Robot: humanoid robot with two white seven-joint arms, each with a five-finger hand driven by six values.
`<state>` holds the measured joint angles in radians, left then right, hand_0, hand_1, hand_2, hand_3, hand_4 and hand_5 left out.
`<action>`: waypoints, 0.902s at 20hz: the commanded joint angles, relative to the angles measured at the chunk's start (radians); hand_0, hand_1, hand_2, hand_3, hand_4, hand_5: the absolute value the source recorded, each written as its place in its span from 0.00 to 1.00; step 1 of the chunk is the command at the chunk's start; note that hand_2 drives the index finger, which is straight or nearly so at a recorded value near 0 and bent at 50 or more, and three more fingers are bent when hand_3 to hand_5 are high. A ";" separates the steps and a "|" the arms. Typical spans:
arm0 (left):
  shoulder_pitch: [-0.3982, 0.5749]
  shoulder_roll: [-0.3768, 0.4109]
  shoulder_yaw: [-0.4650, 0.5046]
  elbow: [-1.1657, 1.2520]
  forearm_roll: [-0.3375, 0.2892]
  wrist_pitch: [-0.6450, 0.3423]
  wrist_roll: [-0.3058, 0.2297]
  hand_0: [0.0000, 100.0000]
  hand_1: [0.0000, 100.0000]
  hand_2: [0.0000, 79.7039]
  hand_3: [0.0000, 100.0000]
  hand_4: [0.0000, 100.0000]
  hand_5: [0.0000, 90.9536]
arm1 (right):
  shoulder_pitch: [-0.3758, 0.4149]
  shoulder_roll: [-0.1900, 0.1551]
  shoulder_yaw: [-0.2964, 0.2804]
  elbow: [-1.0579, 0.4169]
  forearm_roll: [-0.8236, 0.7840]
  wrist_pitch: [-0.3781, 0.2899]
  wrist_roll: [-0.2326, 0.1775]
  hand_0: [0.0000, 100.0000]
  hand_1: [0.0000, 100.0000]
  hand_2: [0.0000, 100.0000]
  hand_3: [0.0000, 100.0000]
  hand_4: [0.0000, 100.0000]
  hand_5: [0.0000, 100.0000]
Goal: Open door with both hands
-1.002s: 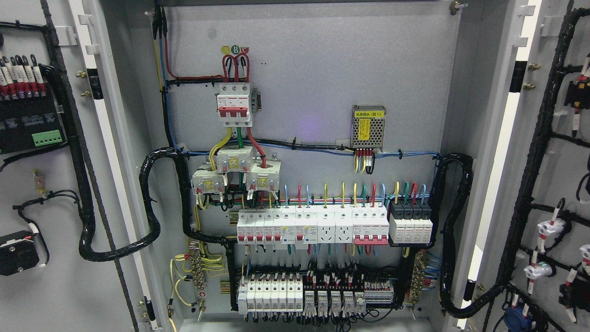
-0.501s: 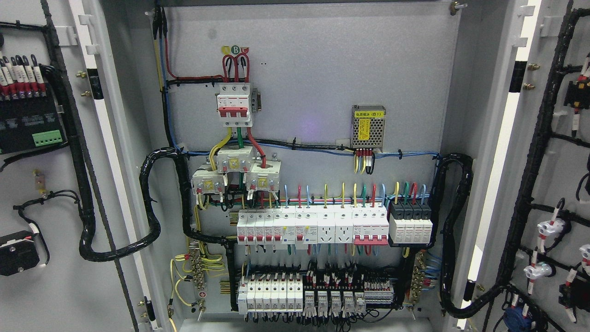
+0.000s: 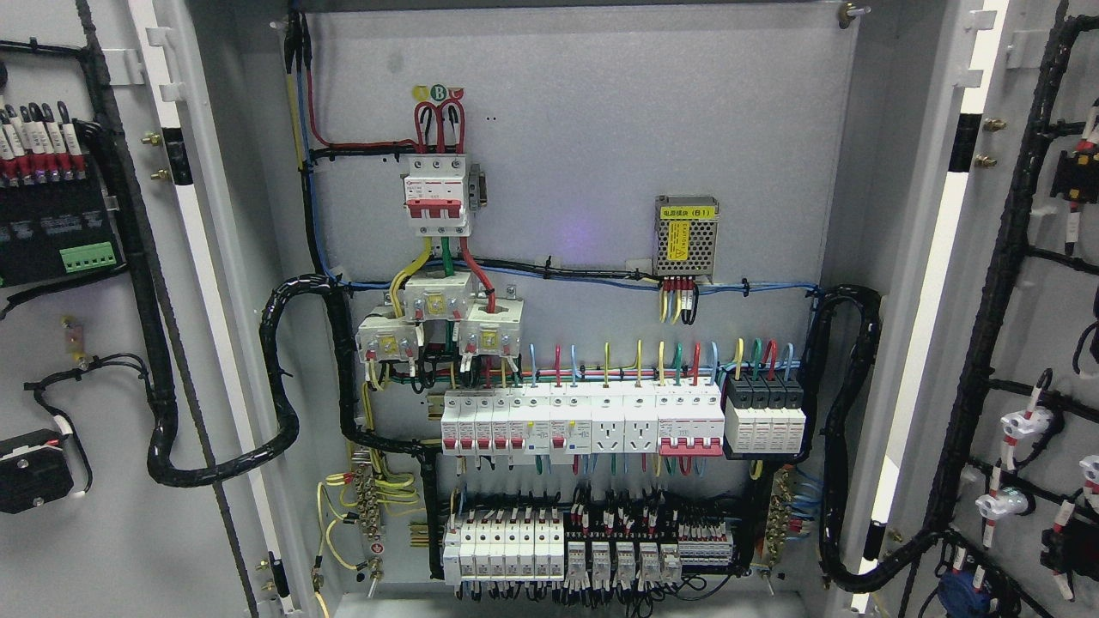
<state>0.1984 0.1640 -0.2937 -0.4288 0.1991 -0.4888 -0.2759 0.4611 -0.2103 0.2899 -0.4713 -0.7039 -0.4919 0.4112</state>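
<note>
Landmark: you are looking at the grey back panel [image 3: 584, 129] of an electrical cabinet, which fills the middle of the head view; every place below is given from it.
Left door [image 3: 103, 532]: swung wide open to the left of the back panel, its inner face toward you, with black modules, a green terminal strip and a thick black cable loom [image 3: 163, 446] fixed to it.
Right door [image 3: 1043, 326]: swung wide open to the right of the back panel, its inner face toward you, with black cable runs and small white fittings along it.
Main breaker [image 3: 438, 193]: on the upper left of the back panel, white with a red bar, red wires looping in above it.
Power supply [image 3: 685, 239]: on the back panel to the right of the main breaker, a small metal-mesh box with a yellow label.
Breaker row [image 3: 584, 421]: across the lower half of the back panel, white units with coloured wires rising from the top, black-capped units at its right end.
Lower row [image 3: 584, 549]: just below the breaker row, near the bottom edge of the back panel, more white breakers and small relays.
Your hands: neither arm shows anywhere in the head view, so you cannot tell the state of the fingers on either side.
</note>
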 commanded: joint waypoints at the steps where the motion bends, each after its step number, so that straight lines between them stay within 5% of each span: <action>1: -0.062 -0.144 0.086 0.291 -0.039 0.171 0.003 0.00 0.00 0.00 0.00 0.03 0.00 | -0.101 0.092 -0.017 0.264 0.093 0.099 -0.139 0.00 0.00 0.00 0.00 0.00 0.00; 4: -0.099 -0.165 0.161 0.358 -0.105 0.261 0.004 0.00 0.00 0.00 0.00 0.03 0.00 | -0.136 0.112 -0.018 0.264 0.182 0.147 -0.235 0.00 0.00 0.00 0.00 0.00 0.00; 12: -0.134 -0.193 0.240 0.440 -0.168 0.473 0.010 0.00 0.00 0.00 0.00 0.03 0.00 | -0.223 0.167 -0.018 0.266 0.317 0.329 -0.331 0.00 0.00 0.00 0.00 0.00 0.00; 18: -0.125 -0.198 0.226 0.447 -0.178 0.484 0.014 0.00 0.00 0.00 0.00 0.03 0.00 | -0.272 0.193 -0.018 0.269 0.322 0.403 -0.365 0.00 0.00 0.00 0.00 0.00 0.00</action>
<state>0.0768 0.0321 -0.1208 -0.0966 0.0250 -0.0128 -0.2644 0.2407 -0.0744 0.2752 -0.2565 -0.4153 -0.1236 0.0607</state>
